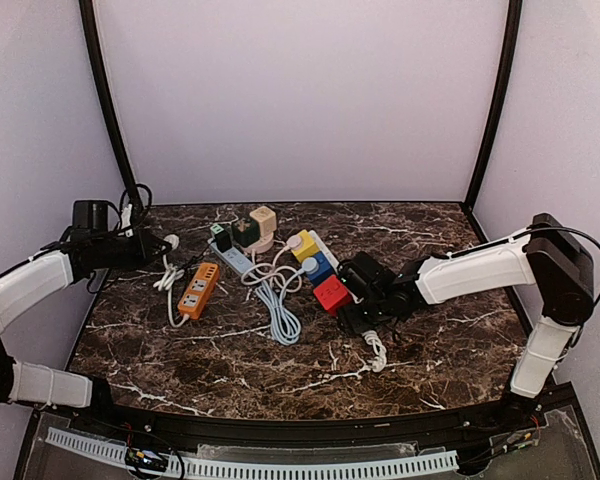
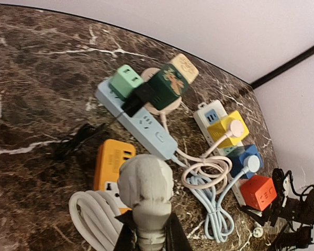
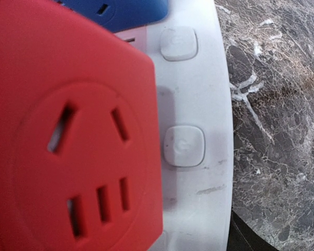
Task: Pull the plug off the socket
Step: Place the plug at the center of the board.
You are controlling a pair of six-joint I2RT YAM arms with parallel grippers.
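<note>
Red adapter cube (image 3: 68, 130) fills the right wrist view, seated on the white power strip (image 3: 193, 104). The right gripper (image 1: 355, 290) sits against it; its fingers are well apart. The left gripper (image 2: 149, 232) clamps the white plug (image 2: 146, 183), held apart from the orange power strip (image 2: 112, 162).

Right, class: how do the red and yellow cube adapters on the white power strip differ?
The yellow cube adapter carries a round plug on top; the red cube adapter has none. Red sits beside the right end effector; yellow lies beyond the blue cube. Both sit on the white power strip.
</note>
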